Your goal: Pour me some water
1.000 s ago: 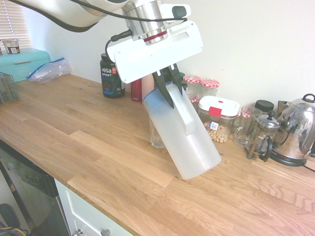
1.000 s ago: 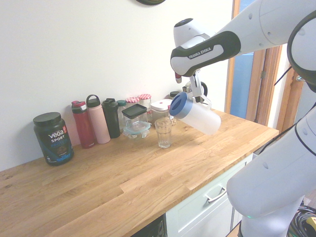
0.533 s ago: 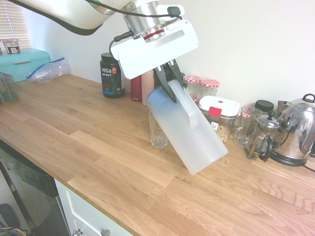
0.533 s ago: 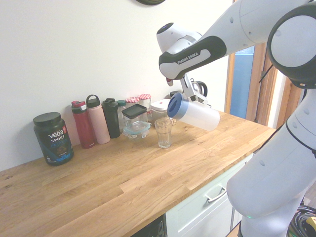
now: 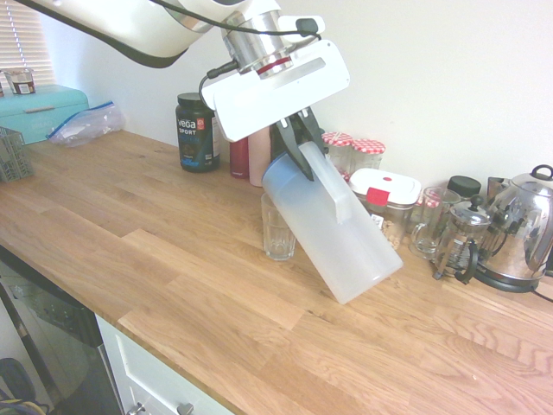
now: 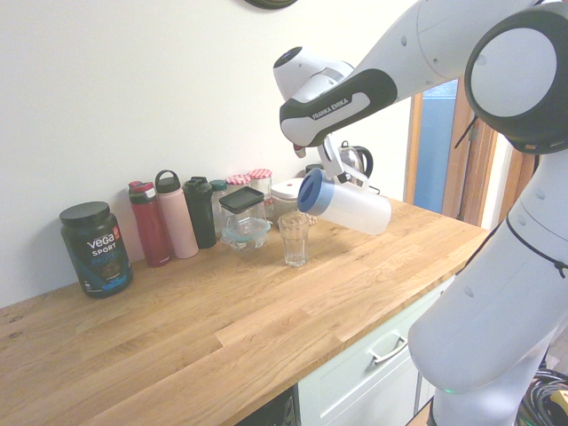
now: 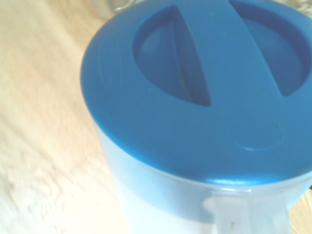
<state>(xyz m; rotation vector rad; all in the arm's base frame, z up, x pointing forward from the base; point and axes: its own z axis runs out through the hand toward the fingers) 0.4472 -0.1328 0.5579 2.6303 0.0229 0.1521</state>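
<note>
In the first exterior view, the bin point(image 5: 41, 115) stands far left on the counter point(image 5: 173, 285), the bag point(image 5: 91, 125) just right of it, the basket point(image 5: 13, 156) nearer. The powder tub point(image 5: 197, 143) stands far, left of the bottle point(image 5: 239, 160). The glass point(image 5: 278, 235) stands nearer; the pitcher point(image 5: 333, 238) tilts above the counter, its base rightward. Right lie the mug point(image 5: 432, 226), press point(image 5: 464, 235) and kettle point(image 5: 523, 229), in that order.

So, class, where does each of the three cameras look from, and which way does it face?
First exterior: above the counter, facing the wall; forearm and gripper show.
Second exterior: opposite side, facing the wall and doorway; most of the arm shows.
Wrist: close above the pitcher's blue lid, facing down; no arm shows.
Shared: both exterior views show the pitcher and drinking glass.
</note>
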